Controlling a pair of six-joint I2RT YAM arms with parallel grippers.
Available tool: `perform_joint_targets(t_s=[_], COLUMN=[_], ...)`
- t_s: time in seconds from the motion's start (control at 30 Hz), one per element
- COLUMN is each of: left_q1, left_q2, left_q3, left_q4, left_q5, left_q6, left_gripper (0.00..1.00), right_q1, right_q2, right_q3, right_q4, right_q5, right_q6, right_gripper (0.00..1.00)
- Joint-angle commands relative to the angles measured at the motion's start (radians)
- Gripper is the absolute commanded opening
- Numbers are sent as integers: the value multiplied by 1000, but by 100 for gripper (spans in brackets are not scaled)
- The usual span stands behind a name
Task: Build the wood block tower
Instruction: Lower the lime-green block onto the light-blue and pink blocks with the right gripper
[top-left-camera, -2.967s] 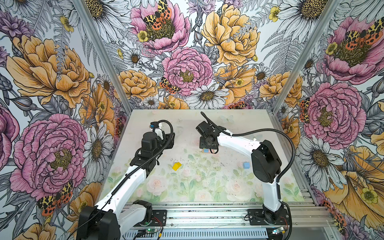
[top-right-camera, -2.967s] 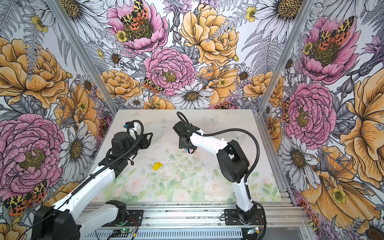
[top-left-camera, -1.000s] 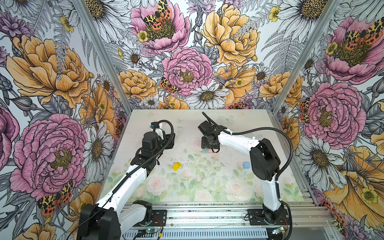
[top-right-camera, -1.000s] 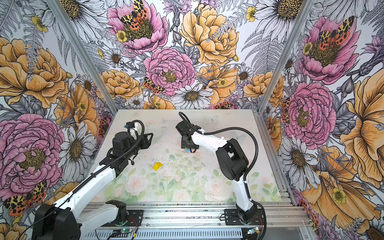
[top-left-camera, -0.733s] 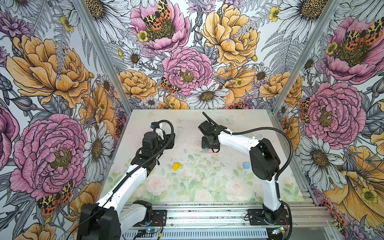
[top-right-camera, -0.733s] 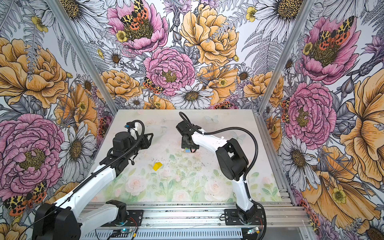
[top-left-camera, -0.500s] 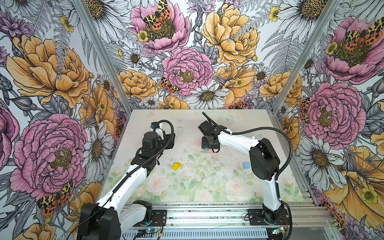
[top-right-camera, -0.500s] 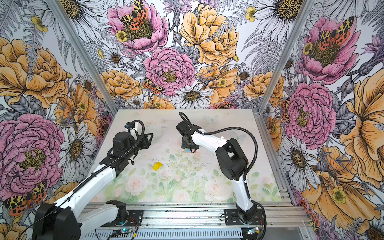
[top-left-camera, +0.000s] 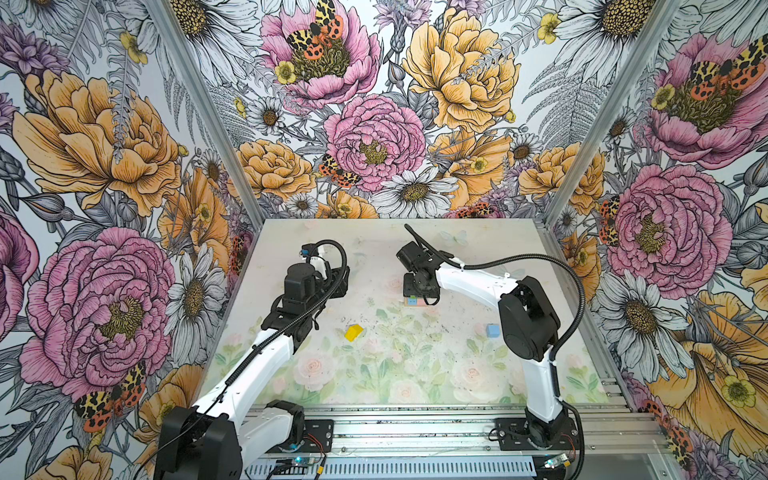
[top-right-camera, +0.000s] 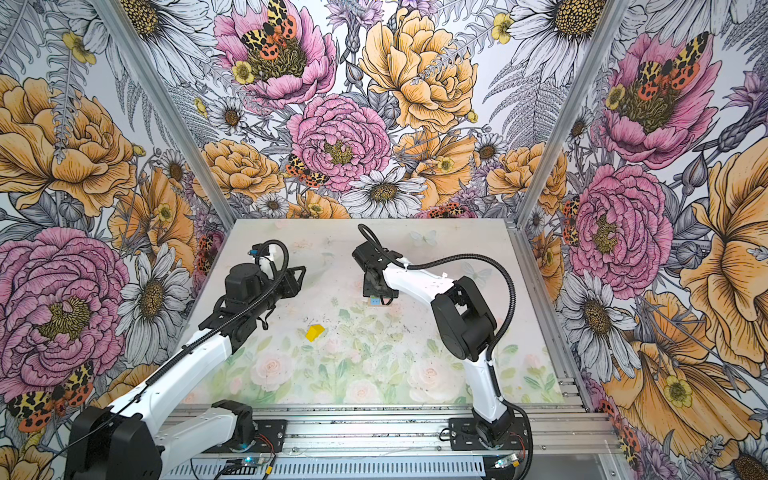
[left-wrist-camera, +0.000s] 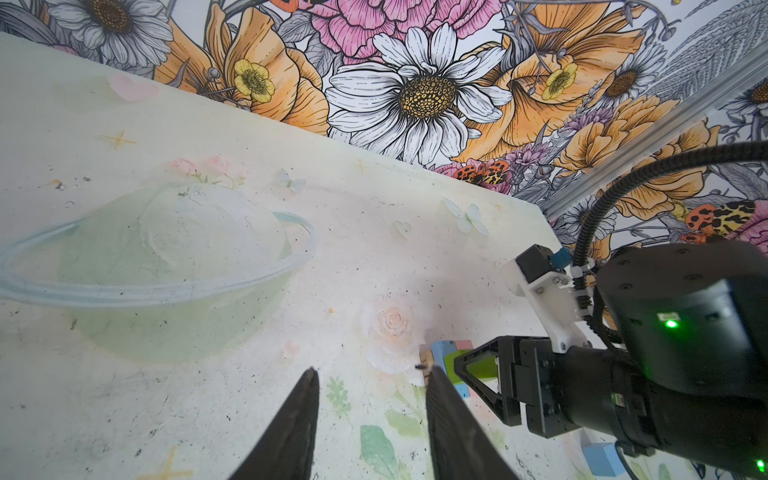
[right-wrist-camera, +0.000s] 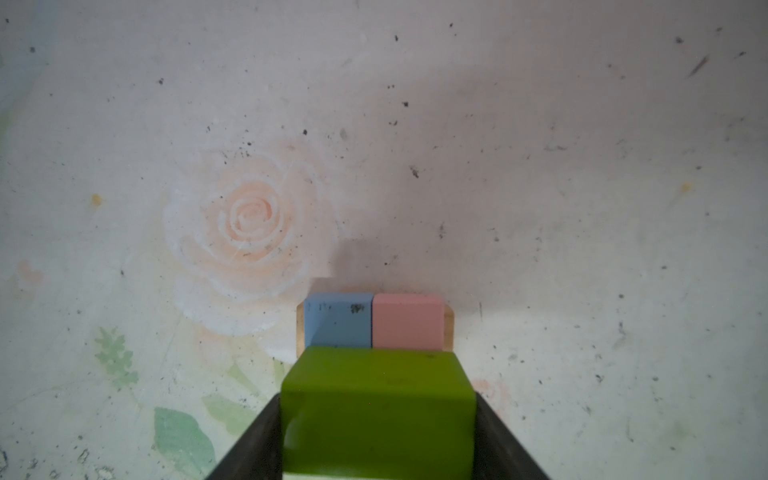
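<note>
So the right hand (right-wrist-camera: 377, 440) is clamped on the green brick (right-wrist-camera: 376, 399), holding it crosswise over the blue brick (right-wrist-camera: 337, 320) and pink brick (right-wrist-camera: 407, 322) on the tan plank (right-wrist-camera: 448, 328), probably to bridge both; can't tell if it's touching yet. Left hand (left-wrist-camera: 371, 372) hangs part-open, empty, nearby.

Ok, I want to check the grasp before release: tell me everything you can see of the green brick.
The green brick is a rectangular block, olive green, smooth and matte with rounded edges; it looks like painted wood. The right gripper clamps it, one dark finger on each end. It lies crosswise over one end of the blue brick and pink brick, which sit side by side on a tan plank. Whether it touches them cannot be told.
</note>
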Motion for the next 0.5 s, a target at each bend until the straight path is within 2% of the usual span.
perform_joint_targets(t_s=[0.0, 0.47], left_q1=[11, 11], left_q2=[6, 4], left_q3=[0, 0], left_q4=[16, 15], left_q5=[20, 20], left_q6=[0, 2], left_gripper=[44, 44], right_q1=[0, 3], right_q2=[14, 11], right_q3=[24, 29], right_q4=[17, 17], right_q5=[-20, -26], right_q6=[-10, -17], right_gripper=[27, 27])
